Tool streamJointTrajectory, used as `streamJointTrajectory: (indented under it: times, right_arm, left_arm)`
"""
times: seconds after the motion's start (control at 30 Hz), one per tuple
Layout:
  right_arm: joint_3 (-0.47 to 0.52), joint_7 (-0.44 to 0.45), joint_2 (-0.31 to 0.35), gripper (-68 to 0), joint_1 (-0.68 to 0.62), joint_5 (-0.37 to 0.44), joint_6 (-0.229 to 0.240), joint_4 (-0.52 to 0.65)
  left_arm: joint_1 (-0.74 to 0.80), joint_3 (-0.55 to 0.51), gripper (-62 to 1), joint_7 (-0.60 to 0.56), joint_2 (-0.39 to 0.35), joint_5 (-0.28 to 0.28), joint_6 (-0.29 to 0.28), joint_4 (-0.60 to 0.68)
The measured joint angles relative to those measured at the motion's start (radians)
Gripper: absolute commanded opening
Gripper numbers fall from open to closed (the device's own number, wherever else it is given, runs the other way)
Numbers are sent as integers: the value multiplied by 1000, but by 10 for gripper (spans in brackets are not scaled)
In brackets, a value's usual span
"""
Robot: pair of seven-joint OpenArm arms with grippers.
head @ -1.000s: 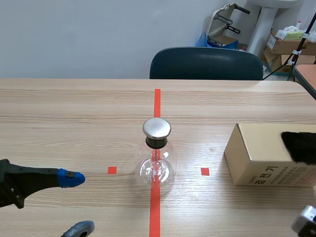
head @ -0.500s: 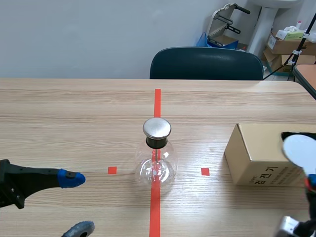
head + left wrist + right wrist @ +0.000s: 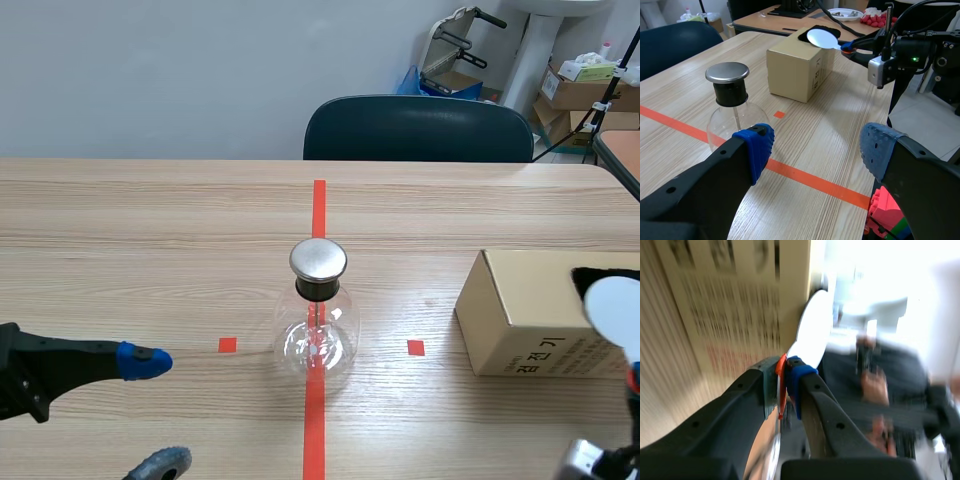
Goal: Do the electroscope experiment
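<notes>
Right tool (image 3: pixel 782 371), clamped on the white disc (image 3: pixel 610 305), is holding it beside the box (image 3: pixel 520 320) — electroscope (image 3: pixel 317 330) waits at 9 o'clock.

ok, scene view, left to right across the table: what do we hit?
left tool → electroscope flask → cardboard box → white disc, in front of the box's right end.
</notes>
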Motion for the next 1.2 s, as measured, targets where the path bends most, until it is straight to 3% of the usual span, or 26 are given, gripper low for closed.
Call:
streamJointTrajectory:
  times: [0.07,0.13,0.27,0.37,0.53,0.67,0.77,1.0,1.2]
  right_arm:
    - [2,-105,0,-658,0,5,2,1]
    - [6,-126,0,-658,0,6,7,1]
    - [7,45,3,-658,0,2,10,1]
    - [6,78,2,-658,0,2,10,1]
    - [6,60,2,-658,0,2,10,1]
    - [6,51,2,-658,0,3,10,2]
    - [6,50,2,-658,0,14,10,2]
    - [6,25,3,-658,0,40,-9,17]
    - [6,1,18,-658,-3,108,-2,136]
  left_arm:
    - [0,0,-217,0,0,0,0,0]
    - [0,0,-217,0,0,0,0,0]
    - [0,-24,-223,0,0,0,0,0]
    - [0,-42,-234,0,0,0,0,0]
    - [0,-60,-443,42,26,0,12,0]
    - [0,-70,-499,158,90,0,56,0]
    - [0,-73,-537,188,135,3,59,-2]
    - [-2,-94,-554,187,179,8,74,-68]
    - [-3,-162,-554,208,251,16,75,-140]
